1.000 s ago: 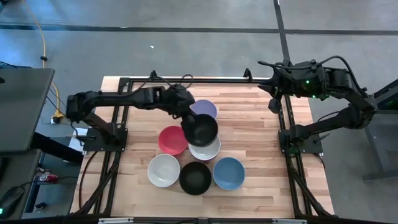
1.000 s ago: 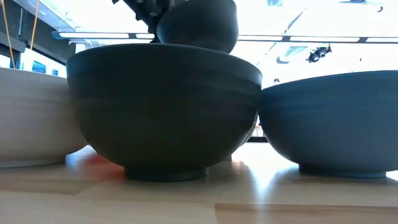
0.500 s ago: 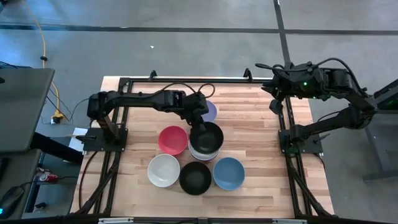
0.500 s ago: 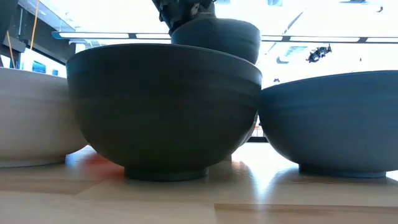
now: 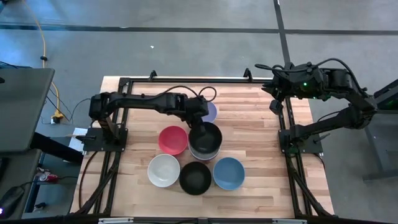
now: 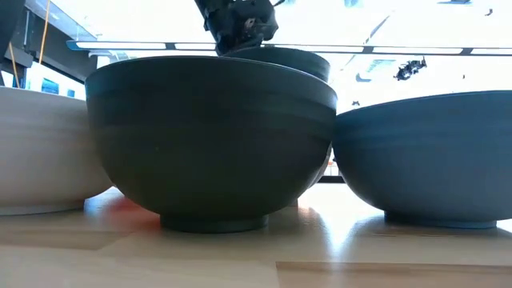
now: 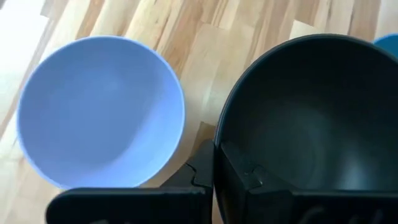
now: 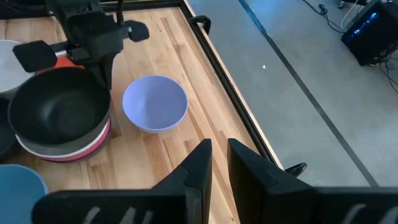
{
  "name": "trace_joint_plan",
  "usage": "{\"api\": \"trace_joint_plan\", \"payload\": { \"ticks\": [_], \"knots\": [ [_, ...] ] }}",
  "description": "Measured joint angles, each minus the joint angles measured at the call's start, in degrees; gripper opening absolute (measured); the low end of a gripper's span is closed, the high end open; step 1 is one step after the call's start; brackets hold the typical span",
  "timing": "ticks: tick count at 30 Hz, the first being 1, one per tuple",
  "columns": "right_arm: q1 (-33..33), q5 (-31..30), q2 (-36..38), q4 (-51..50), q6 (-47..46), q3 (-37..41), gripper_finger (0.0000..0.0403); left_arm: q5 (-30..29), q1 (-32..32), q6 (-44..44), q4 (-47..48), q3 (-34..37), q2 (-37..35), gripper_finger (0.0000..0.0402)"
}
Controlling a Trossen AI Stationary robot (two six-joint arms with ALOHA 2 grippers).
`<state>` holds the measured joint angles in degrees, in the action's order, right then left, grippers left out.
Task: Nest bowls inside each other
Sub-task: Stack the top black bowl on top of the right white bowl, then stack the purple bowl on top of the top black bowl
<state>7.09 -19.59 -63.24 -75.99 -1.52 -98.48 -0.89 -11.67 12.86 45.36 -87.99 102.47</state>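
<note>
Nesting is partly done: the left gripper (image 5: 198, 117), clamped on the rim of a black bowl (image 5: 206, 135), has it seated atop the central stack (image 8: 62, 146), where white and magenta rims show beneath. Around that stack, the lavender bowl (image 5: 209, 111), red bowl (image 5: 173, 139), white bowl (image 5: 163, 170), second black bowl (image 5: 195, 177) and blue bowl (image 5: 228, 172) remain single. A second ago the held bowl hung tilted above the stack; now it sits in it, still a little tilted. The right gripper (image 8: 216, 167), slightly ajar and empty, waits by the table's far right edge.
</note>
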Motion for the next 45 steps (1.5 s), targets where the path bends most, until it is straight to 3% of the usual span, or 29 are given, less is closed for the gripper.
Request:
{"api": "trace_joint_plan", "payload": {
  "ticks": [11,22,27,32,34,40,45],
  "knots": [
    [0.0,0.1,0.0,0.4,0.0,0.0,0.0042,0.8,1.0,-1.0,-0.9,1.6,4.1,0.001],
    [0.0,0.2,0.0,0.4,0.0,0.0,0.0042,-0.1,0.6,-6.1,-6.8,1.6,-0.1,0.0108],
    [0.0,0.2,-0.1,0.4,-0.1,0.0,0.0042,-5.5,-3.0,-9.0,-3.2,1.5,-1.8,0.0126],
    [0.0,0.2,-0.3,0.4,-0.4,0.0,0.0042,-5.7,-10.5,-9.3,-0.5,1.6,-1.6,0.0126],
    [0.0,0.3,-0.5,0.4,0.0,0.0,0.0042,-4.2,-13.3,-10.1,-0.1,1.6,-1.5,0.0126],
    [0.0,0.3,-1.5,0.4,0.4,0.0,0.0042,7.5,-21.9,-10.9,-0.7,1.6,-1.1,0.0127],
    [0.0,0.3,-2.9,0.9,1.6,0.0,0.0042,12.4,-26.2,-10.6,0.6,1.6,1.3,0.0127]
  ]
}}
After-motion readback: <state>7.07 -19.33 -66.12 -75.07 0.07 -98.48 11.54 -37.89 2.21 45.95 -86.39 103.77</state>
